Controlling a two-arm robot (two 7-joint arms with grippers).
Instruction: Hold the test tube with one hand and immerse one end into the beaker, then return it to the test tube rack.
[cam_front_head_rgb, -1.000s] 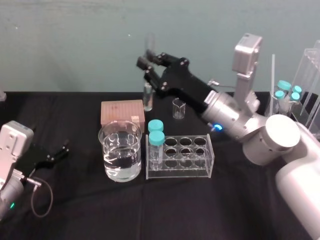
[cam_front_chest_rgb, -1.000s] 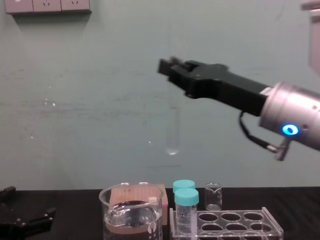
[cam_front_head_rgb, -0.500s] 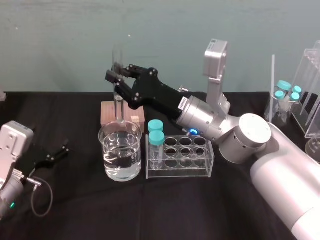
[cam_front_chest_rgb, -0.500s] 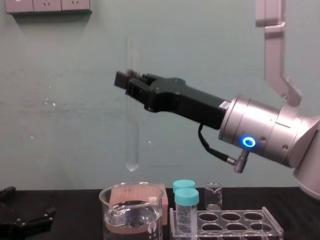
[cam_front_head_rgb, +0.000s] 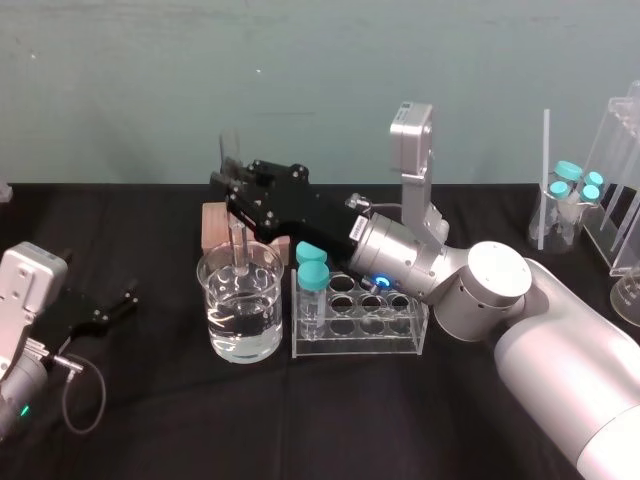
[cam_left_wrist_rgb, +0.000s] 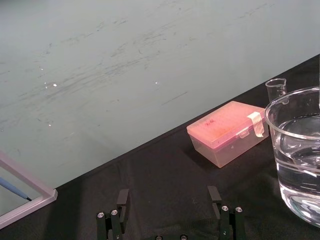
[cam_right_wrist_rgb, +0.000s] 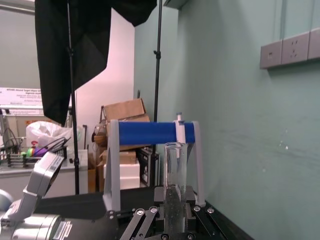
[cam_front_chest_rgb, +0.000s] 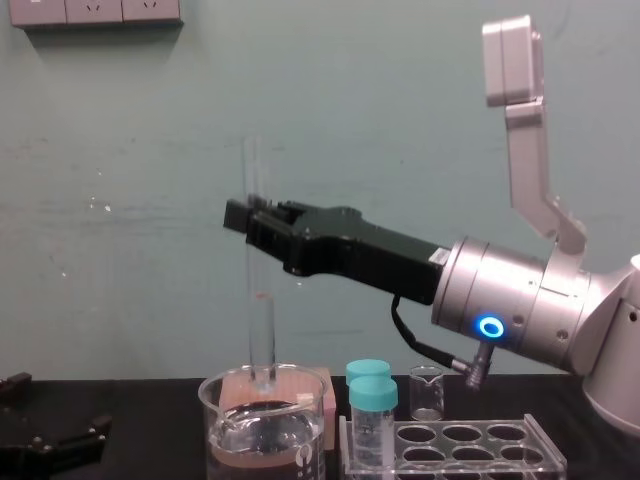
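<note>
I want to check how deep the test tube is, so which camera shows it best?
Chest view: the whole test tube shows side-on, upright in the right hand, its rounded end just inside the beaker rim. Head view foreshortens it; right wrist view shows its open top. Left hand sits idle.

Right gripper (cam_front_head_rgb: 232, 182) holds the test tube (cam_front_chest_rgb: 262, 330) upright over the beaker (cam_front_head_rgb: 240, 330), blocking approach from above. A pink box (cam_front_head_rgb: 214, 225) stands behind the beaker. Just beside it, two teal-capped vials (cam_front_head_rgb: 312, 275) rise from the test tube rack (cam_front_head_rgb: 400, 345), beneath the right wrist. Bare black cloth (cam_front_head_rgb: 300, 420) lies in front, and between beaker and left gripper (cam_front_head_rgb: 122, 303).
</note>
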